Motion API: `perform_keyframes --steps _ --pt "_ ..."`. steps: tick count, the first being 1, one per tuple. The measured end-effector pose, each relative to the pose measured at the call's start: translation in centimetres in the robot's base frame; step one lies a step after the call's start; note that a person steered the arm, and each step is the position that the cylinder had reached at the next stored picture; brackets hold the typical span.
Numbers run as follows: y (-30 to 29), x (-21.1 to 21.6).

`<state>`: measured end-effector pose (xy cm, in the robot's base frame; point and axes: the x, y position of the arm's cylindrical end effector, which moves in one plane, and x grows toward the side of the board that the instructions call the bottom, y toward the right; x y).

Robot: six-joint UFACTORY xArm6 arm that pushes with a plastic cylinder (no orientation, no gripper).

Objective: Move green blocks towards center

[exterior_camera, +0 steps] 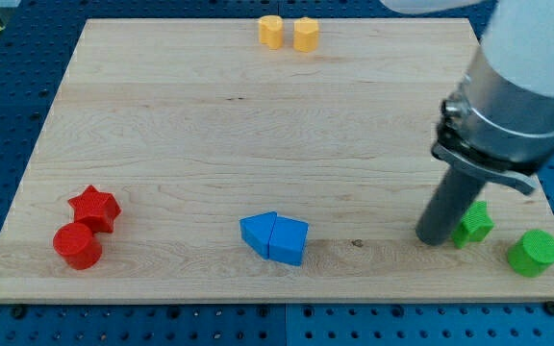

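Judging by how things lie, the task is barely begun: both green blocks sit far from the centre of the desk (210, 125), down in its corner at the view's bottom right. All the travel towards the middle is left to do, for 2 blocks.

Taking the green star block (473, 224) as the landmark: my tip (434, 236) rests on the desk just to the view's left of it, touching it or very nearly so; the dark rod hides the star's near edge, so I cannot tell which. That puts my tip on the centre-facing side of the star, which I judge to be the wrong side for pushing it inward; the tip would need to get round to the star's right or lower side first.

The green round block (534, 252) lies near the star, to the view's right and slightly lower, close to the desk's edge, apart from it and from my tip.

There is no claw on this arm, only the straight rod, so nothing is open, closed or clamped; the rod holds nothing.

Well to the star's left, 2 blue blocks (275, 237) sit touching each other, clear of a path to the centre.
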<state>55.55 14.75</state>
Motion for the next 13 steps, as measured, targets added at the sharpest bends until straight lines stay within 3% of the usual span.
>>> perform_keyframes --steps 1,2,3,4,5,6,13 --pt "-1.9 -4.3" --pt "2.3 -5.7" --pt "10.3 -3.6" --pt "16.5 1.4" --pt "15.9 6.1" --pt "15.7 5.9" --pt "1.3 -0.6"
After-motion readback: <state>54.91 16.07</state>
